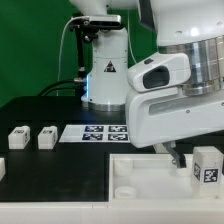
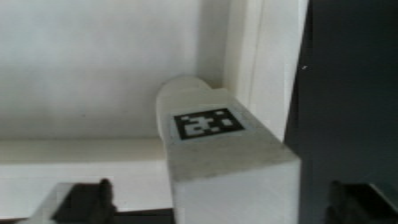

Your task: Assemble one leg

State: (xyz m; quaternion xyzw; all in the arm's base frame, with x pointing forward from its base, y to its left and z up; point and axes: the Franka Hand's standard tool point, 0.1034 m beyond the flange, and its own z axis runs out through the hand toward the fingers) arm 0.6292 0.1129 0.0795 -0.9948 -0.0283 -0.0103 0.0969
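Observation:
A leg (image 1: 207, 166), a small white block with a black-and-white tag, stands upright at the corner of the large white panel (image 1: 140, 178) on the exterior view's right. My gripper (image 1: 193, 158) is down around it. In the wrist view the leg (image 2: 222, 140) runs between the two dark fingers (image 2: 84, 200), and a gap shows on each side of it. My gripper (image 2: 222, 208) is open, straddling the leg without touching it. The leg's lower end meets the panel (image 2: 89, 70) near its raised rim, and the joint itself is hidden.
Two more legs (image 1: 18, 137) (image 1: 46, 137) lie on the black table at the exterior view's left, and another (image 1: 2, 168) is cut off by the frame's edge. The marker board (image 1: 98, 131) lies behind the panel. The robot base (image 1: 103, 70) stands at the back.

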